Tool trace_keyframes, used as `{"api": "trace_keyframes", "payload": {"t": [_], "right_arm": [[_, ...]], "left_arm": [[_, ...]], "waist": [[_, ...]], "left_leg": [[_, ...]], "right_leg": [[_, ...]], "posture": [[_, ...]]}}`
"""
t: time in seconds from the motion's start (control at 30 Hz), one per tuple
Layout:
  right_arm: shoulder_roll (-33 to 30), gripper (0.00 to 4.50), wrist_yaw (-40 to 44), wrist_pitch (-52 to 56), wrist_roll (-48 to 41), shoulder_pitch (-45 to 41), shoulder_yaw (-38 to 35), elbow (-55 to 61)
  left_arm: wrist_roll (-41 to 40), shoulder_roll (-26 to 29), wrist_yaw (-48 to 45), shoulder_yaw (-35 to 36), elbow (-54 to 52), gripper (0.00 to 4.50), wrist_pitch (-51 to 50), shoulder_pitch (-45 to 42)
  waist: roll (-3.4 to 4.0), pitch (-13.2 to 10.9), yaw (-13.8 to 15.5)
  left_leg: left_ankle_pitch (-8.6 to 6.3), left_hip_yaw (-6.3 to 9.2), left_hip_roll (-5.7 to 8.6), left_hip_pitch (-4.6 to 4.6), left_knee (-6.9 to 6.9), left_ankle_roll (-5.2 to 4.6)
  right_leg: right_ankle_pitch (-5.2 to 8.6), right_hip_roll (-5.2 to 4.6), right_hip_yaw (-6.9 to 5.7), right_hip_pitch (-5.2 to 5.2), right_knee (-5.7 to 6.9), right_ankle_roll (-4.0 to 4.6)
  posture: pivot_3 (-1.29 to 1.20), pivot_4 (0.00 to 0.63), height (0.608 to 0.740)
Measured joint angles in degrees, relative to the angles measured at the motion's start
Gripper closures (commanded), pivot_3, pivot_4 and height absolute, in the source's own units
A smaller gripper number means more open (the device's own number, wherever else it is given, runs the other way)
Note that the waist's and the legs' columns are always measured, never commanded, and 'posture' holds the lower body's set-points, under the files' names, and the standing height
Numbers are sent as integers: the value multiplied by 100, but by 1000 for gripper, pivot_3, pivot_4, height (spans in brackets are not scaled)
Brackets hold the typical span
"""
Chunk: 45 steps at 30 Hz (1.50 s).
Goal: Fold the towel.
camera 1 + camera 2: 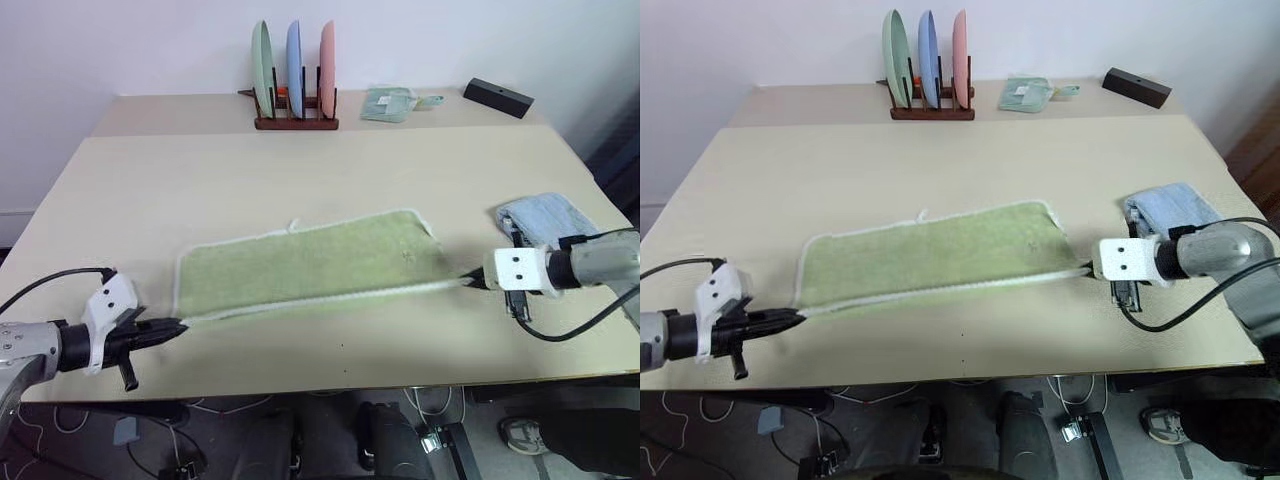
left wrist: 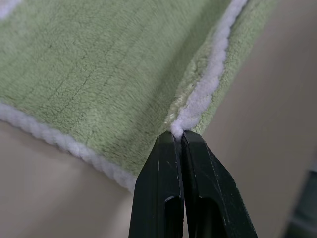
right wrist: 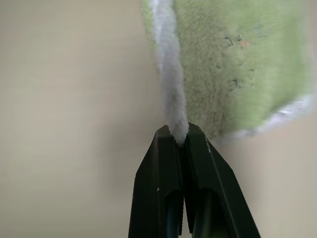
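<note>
Towel (image 1: pixel 310 262): on the bench (image 1: pixel 300 165), middle of the near half, still spread out, near edge lifted.
Done: near edge gripped and lifted, first fold not yet made.
Left: finish the first fold, then judged at least one crosswise fold.
Left pincer (image 1: pixel 177 325): low at the near left corner, clamped on white edging.
Right pincer (image 1: pixel 474 282): low at the near right corner, clamped on edging, edge pulled taut between both.
</note>
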<state>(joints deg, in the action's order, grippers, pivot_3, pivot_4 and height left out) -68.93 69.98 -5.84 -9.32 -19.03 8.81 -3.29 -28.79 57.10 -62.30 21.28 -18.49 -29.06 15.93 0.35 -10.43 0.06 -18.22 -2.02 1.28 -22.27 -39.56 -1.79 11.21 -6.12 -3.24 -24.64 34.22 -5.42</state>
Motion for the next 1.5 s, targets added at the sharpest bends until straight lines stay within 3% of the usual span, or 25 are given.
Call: {"api": "trace_keyframes", "payload": {"t": [0.13,0.3,0.57,0.87,0.93,0.97,1.03,1.17,1.3,1.4,1.5], "right_arm": [[48,4479,56,250,-92,-101,-243,201],[478,4479,-143,5,328,-948,-222,-167],[2126,4479,-914,-1339,1790,-3123,682,-2886],[2855,4479,-2009,-2536,2821,-4077,1129,-5392],[2927,3905,-2269,-2644,2951,-4102,1148,-5663],[2966,3624,-2370,-2677,3002,-4114,1148,-5774],[2979,2686,-2533,-2709,3094,-4150,1149,-5930],[2912,756,-3105,-2733,3332,-4218,1147,-5979],[2668,756,-3675,-2517,3331,-4206,914,-5891],[2516,756,-3599,-2134,2914,-3953,441,-5439],[2444,18,-2853,-1022,1892,-3086,-267,-4384]], "left_arm": [[-172,-27,8,243,-166,4500,-189,52],[-163,-205,228,281,-63,4500,-160,-272],[357,-741,1016,-58,1381,4500,375,-1952],[735,-920,1058,-649,2158,4500,643,-2359],[780,-984,1093,-674,2258,4500,694,-2368],[779,-1013,1108,-693,2290,4213,679,-2371],[777,-1038,1144,-699,2314,3552,599,-2371],[1012,-1180,1569,-697,2543,1647,779,-2485],[1331,-1769,2710,-493,2893,1647,1286,-2959],[1381,-2026,3284,-340,2878,1647,1427,-3106],[1455,-2227,3469,-351,2579,1597,1633,-2977]], "waist": [[0,0,-13],[0,0,-25],[-4,0,-95],[-4,0,-110],[-4,0,-112],[-4,0,-117],[-3,0,-116],[-3,0,-113],[-5,1,-70],[-7,2,-92],[-9,4,-78]], "left_leg": [[0,-2,0,0,0,1],[1,-5,1,-5,-2,2],[26,-11,2,-10,-10,42],[25,-18,2,-18,-1,40],[25,-18,1,-18,-1,41],[25,-19,1,-18,-1,41],[25,-19,1,-18,-1,41],[26,-18,1,-18,-1,42],[26,-15,5,-20,-4,43],[26,-16,2,-19,0,43],[26,-14,-2,-17,6,43]], "right_leg": [[-1,3,-1,-4,1,2],[-2,18,-2,-5,0,2],[-18,25,-3,-8,6,-14],[-18,23,-1,-19,3,-15],[-18,23,-1,-19,4,-15],[-18,23,0,-20,4,-15],[-18,23,0,-21,5,-15],[-18,22,1,-22,7,-15],[-20,15,0,-21,9,-16],[-20,18,1,-20,8,-16],[-21,19,-2,-11,6,-17]], "posture": [[0,150,737],[0,150,737],[0,150,737],[0,150,737],[0,150,737],[0,150,737],[0,150,737],[0,150,737],[0,150,737],[0,150,737],[0,150,737]]}}
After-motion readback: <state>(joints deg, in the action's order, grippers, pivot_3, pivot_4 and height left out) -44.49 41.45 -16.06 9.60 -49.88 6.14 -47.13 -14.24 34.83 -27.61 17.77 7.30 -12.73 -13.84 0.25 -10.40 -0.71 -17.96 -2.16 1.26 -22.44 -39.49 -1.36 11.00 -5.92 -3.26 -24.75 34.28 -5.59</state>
